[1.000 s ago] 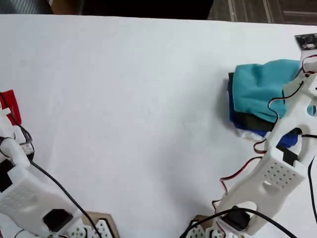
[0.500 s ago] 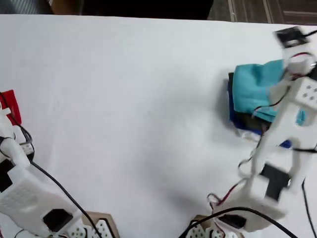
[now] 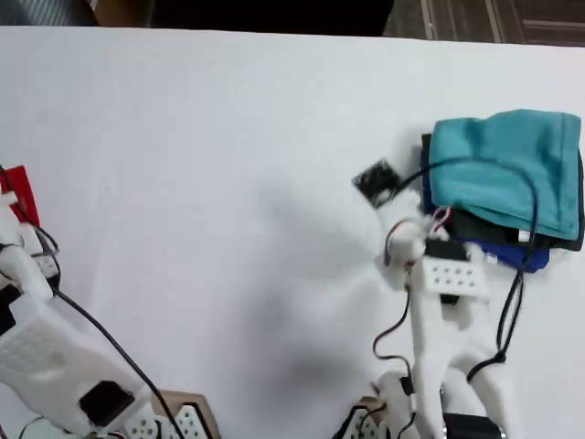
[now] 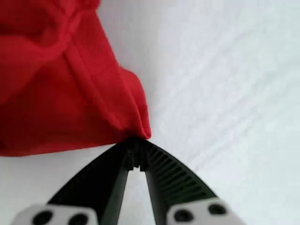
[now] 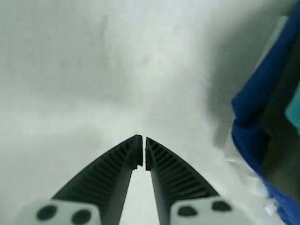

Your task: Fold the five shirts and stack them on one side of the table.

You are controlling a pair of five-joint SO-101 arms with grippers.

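Observation:
A stack of folded shirts lies at the table's right side, with a teal shirt (image 3: 507, 169) on top and dark and blue shirts (image 3: 521, 256) under it. Just left of the stack, my right gripper (image 3: 377, 181) hangs over bare table. Its fingers are shut with nothing between them (image 5: 143, 140), and the blue shirt's edge (image 5: 262, 117) lies beside them. At the table's far left edge lies a red shirt (image 3: 18, 194). My left gripper (image 4: 137, 143) is shut on a corner of the red shirt (image 4: 61, 84).
A white cloth covers the table (image 3: 228, 165). The left arm's body (image 3: 41, 352) and the right arm's body (image 3: 443, 302) stand at the near edge, with cables trailing from both.
The right arm has swung from above the stack at the right edge to the stack's left side, which leaves the teal shirt uncovered. The left arm has kept still.

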